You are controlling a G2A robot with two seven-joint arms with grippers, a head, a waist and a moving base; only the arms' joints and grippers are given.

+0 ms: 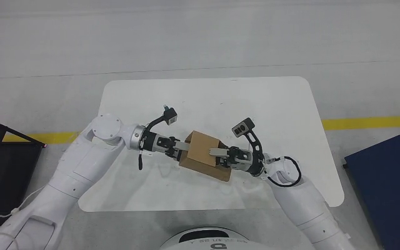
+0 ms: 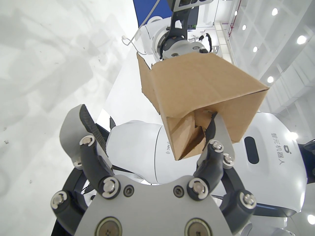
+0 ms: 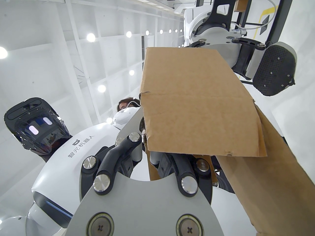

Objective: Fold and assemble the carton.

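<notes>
Left gripper (image 2: 149,117) spread open at carton's (image 2: 204,87) near end, one finger (image 2: 219,131) poking inside, the other well clear; carton hangs over the table (image 1: 275,106), long axis running on to its far end, where right gripper (image 1: 222,156) is clamped on a wall.

From the top view I see a white rounded table (image 1: 262,100) on a pale grey floor (image 1: 187,37), with a yellow floor line (image 1: 359,122) at mid-frame and a blue mat (image 1: 381,181) at lower right. Round ceiling lights (image 3: 90,37) glow overhead.
</notes>
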